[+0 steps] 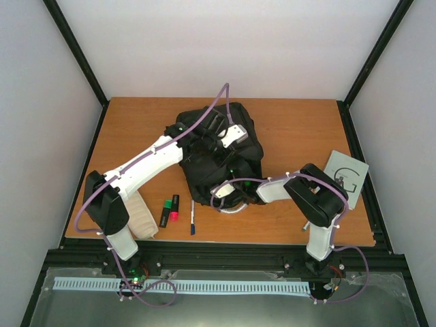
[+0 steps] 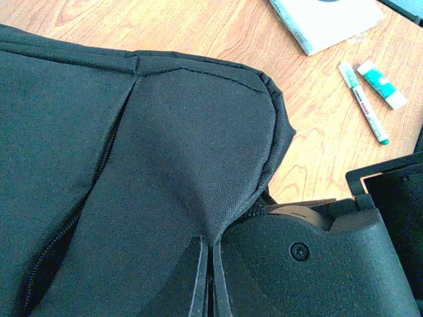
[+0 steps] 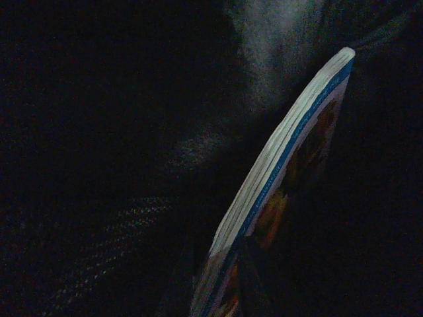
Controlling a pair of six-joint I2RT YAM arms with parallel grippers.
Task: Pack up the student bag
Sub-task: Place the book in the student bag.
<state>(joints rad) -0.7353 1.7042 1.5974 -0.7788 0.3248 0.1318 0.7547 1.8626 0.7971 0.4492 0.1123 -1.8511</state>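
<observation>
- Mid-table, student bag lies slumped, its opening at 6 o'clock, toward the arms.
- Left gripper, at the bag's 1 o'clock, pinches a fold of black fabric between closed jaws, tenting the opening.
- Right gripper reaches inside beside a book; darkness hides whether its jaws clasp it or stand apart.
- Likely best: hold the fold high until the book sits deep, then withdraw straight toward 6 o'clock.

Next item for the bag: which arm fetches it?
Probably right. The left gripper is shut on the student bag fabric, pinching it up. The right gripper is inside the bag beside a book, and the white booklet lies beside that arm.
</observation>
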